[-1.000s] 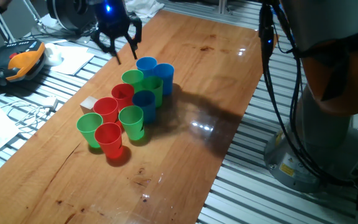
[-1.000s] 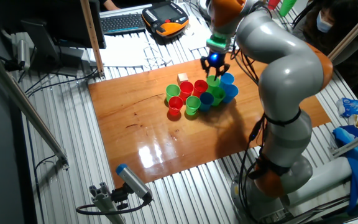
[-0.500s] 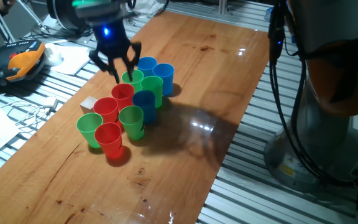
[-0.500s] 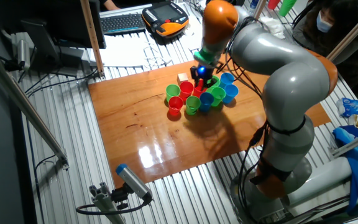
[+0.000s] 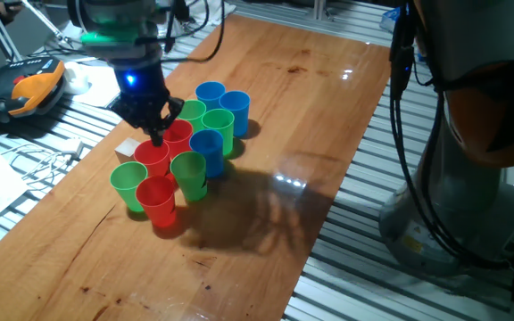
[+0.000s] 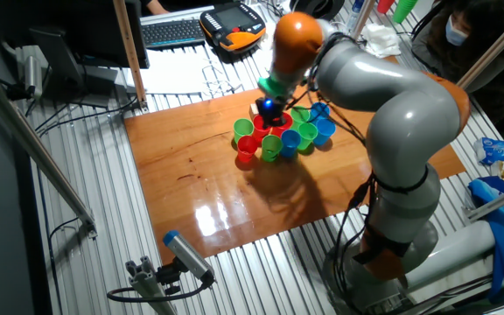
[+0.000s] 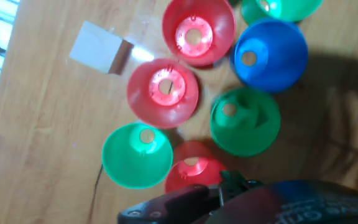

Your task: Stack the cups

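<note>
The small tapered plastic cups stand upright and close together in one cluster near the middle of the long wooden desk [image 5: 310, 98], none nested in another as far as the views show. At the near end sit a red cup [image 5: 157, 200] and a green cup [image 5: 129, 185], side by side and touching. Behind them come a second green cup [image 5: 188, 174] and a second red cup [image 5: 153, 157], then a third red cup [image 5: 178, 135] and a dark blue cup [image 5: 207, 150]. Farther back are two more green cups [image 5: 218, 128] (one partly hidden by the arm) and two light blue cups [image 5: 235, 109] at the far end.

The black two-finger gripper [image 5: 155, 135] hangs over the red cups on the cluster's left side, its jaws drawn close together at the tips; whether they touch a cup cannot be told. In the hand view the cup mouths [image 7: 163, 92] face the camera. A small pale wooden cube [image 5: 128, 148] lies just beside the cluster.
</note>
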